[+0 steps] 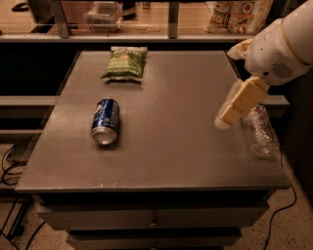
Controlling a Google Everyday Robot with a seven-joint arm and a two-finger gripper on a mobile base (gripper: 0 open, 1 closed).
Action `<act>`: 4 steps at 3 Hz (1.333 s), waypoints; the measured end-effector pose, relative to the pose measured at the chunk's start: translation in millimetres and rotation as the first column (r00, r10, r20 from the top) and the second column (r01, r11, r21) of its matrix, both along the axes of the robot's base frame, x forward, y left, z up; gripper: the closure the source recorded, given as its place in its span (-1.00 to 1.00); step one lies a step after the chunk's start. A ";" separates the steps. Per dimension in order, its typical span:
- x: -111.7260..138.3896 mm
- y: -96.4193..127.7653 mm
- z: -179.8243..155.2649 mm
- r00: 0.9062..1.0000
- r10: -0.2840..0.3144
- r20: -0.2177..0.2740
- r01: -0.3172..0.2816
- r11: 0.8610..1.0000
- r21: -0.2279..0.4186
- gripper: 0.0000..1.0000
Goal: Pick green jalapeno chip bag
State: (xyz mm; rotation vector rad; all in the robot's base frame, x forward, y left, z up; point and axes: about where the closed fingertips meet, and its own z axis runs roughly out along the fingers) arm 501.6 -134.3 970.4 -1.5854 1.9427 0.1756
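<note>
The green jalapeno chip bag (124,63) lies flat at the far side of the grey table (166,156), left of centre, with its pale top band toward the back. My gripper (226,118) hangs from the white arm (281,46) over the right side of the table, pointing down and to the left. It is well to the right of the bag and nearer the front, and it touches nothing that I can see.
A blue soda can (105,121) lies on its side on the table's left half. A clear plastic bottle (259,129) lies by the right edge, just right of the gripper. Behind a rail at the back are a large pale printed bag (239,14) and a clear container (102,12).
</note>
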 end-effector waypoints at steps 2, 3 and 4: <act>79.2 55.4 -19.4 0.998 -0.022 0.052 0.017 0.996 0.091 -1.00; 104.1 77.9 -28.2 0.998 -0.013 0.055 0.006 0.993 0.116 -1.00; 132.4 100.0 -40.2 0.998 -0.013 0.057 0.004 0.990 0.144 -1.00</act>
